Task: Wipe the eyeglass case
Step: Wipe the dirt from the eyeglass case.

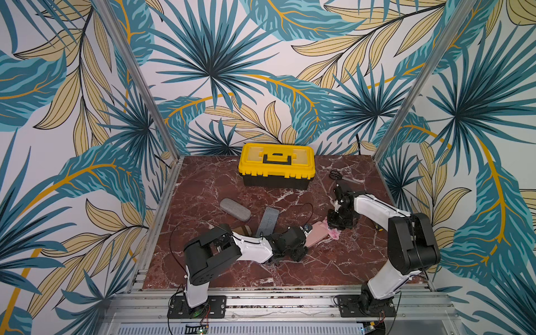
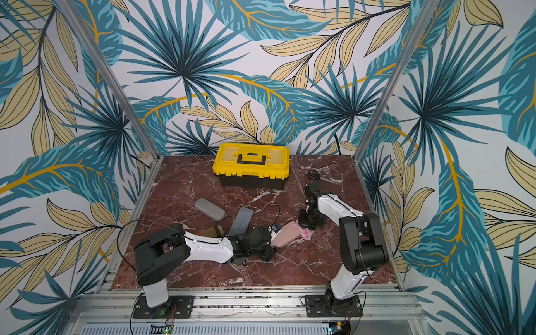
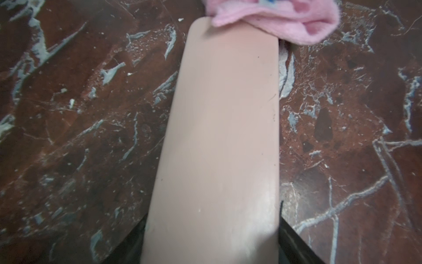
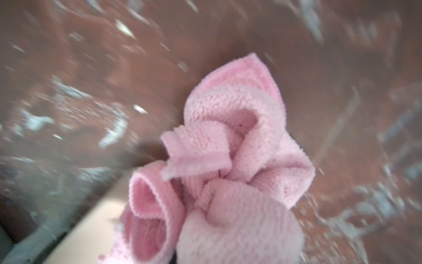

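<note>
A long pale-pink eyeglass case (image 1: 317,237) (image 2: 285,237) (image 3: 223,128) lies low over the marble table's middle. My left gripper (image 1: 301,251) (image 2: 268,251) (image 3: 210,230) is shut on its near end, one dark finger on each long side. A crumpled pink cloth (image 1: 333,233) (image 2: 306,233) (image 3: 274,20) (image 4: 239,155) rests on the case's far end and spills onto the table. My right gripper (image 1: 337,224) (image 2: 309,224) points down and is shut on the cloth, which hides its fingertips in the right wrist view. A corner of the case (image 4: 91,228) shows beside the cloth.
A yellow toolbox (image 1: 277,165) stands at the back. Scissors (image 1: 336,175) lie at the back right. A grey oval case (image 1: 235,209), a flat grey pouch (image 1: 268,222) and a brown item (image 1: 242,230) lie left of the held case, close to my left arm.
</note>
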### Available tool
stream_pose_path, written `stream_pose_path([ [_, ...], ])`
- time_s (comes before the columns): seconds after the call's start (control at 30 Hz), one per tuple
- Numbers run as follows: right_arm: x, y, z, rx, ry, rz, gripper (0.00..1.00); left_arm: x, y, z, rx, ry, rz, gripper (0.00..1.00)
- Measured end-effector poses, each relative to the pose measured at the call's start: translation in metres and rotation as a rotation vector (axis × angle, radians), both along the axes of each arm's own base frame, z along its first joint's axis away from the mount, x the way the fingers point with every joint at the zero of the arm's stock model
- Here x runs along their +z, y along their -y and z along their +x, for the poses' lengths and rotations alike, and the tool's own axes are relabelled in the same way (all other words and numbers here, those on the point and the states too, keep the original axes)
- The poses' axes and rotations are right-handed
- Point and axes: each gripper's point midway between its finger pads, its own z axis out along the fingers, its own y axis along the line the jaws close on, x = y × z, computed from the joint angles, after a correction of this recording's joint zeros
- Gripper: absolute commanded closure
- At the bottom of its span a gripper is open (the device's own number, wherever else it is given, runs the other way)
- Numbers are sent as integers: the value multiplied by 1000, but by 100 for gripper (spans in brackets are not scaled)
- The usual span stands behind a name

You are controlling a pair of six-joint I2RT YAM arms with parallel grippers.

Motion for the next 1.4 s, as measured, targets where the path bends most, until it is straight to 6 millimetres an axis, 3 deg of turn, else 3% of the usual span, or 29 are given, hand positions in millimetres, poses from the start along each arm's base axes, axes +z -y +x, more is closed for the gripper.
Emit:
stream_pose_path([
  [0.07, -1, 2, -2, -20, -25, 15, 100, 0, 0, 0, -1, -10, 7, 100],
  [0.27, -6, 1, 19, -89, -27, 44, 100, 0, 3, 7, 20, -32, 7, 100],
  [0.4, -7, 0, 11, -166, 51, 68, 100, 0, 3, 7, 19, -47, 17, 100],
  [0.53, -5, -7, -12, -235, 117, 76, 100, 0, 4, 7, 17, -65, 29, 100],
  [0.6, -8, -26, -27, -232, 107, 101, 100, -1, 4, 9, 26, -70, 32, 100],
  [0.77, -7, -101, -55, -153, 48, 251, 100, 0, 6, 23, 58, -62, 23, 100],
  [0.83, -8, -112, -58, -159, 31, 273, 100, -1, 4, 26, 60, -64, 25, 100],
  [1.03, -7, -96, -45, -204, -77, 261, 100, -1, 4, 25, 56, -67, 23, 100],
  [1.23, -1, -31, 13, -206, 5, 45, 100, 0, 4, 28, 70, -70, 11, 100],
  [1.3, 0, -24, 16, -169, 29, -1, 100, 0, 4, 28, 71, -71, 10, 100],
  [1.4, -2, -35, 4, -109, 48, -11, 100, 0, 4, 28, 71, -70, 11, 100],
])
